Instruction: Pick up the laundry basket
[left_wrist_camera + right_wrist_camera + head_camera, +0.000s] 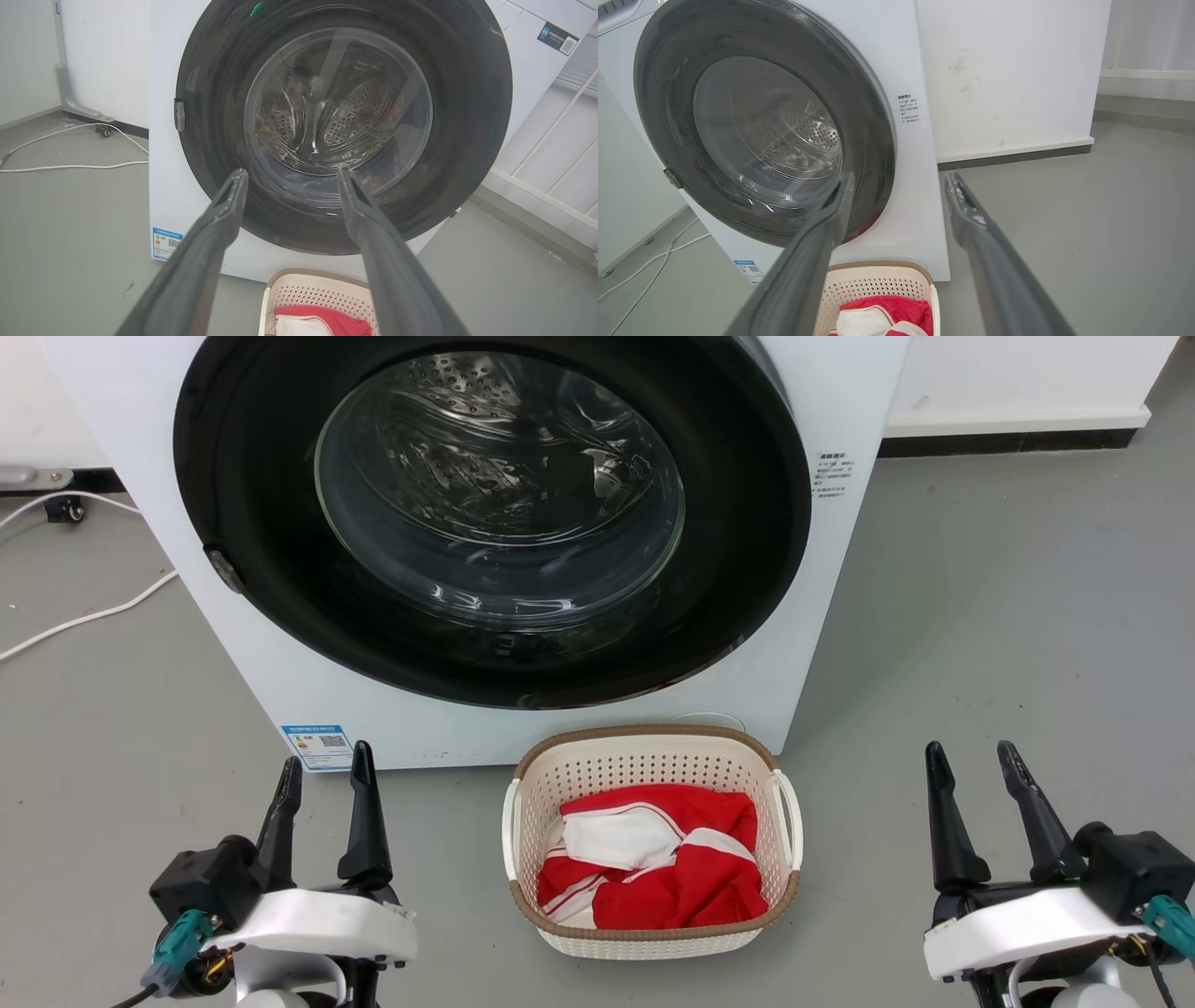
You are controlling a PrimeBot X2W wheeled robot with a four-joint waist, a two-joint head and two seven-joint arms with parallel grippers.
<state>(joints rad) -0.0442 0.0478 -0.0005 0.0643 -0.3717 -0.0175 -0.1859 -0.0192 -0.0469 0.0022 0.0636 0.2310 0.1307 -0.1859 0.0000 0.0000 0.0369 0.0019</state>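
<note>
The laundry basket (651, 758) stands on the grey floor just in front of the washing machine, cream-white and perforated with a brown rim and white side handles (787, 817). Red and white cloth (653, 868) lies inside it. My left gripper (322, 770) hovers open at the lower left, well to the left of the basket. To the basket's right, my right gripper (971, 756) is open too, with nothing between its fingers. The basket's far rim (313, 275) peeks in at the bottom of the left wrist view, between the open left gripper (289, 175). The laundry basket (878, 282) lies low in the right wrist view beside the open right gripper (899, 179).
A white front-loading washing machine (271, 672) with a shut round dark door (485, 513) rises right behind the basket. White cables (84, 616) trail over the floor at the left. A white wall with a dark skirting (1008, 443) runs at the back right.
</note>
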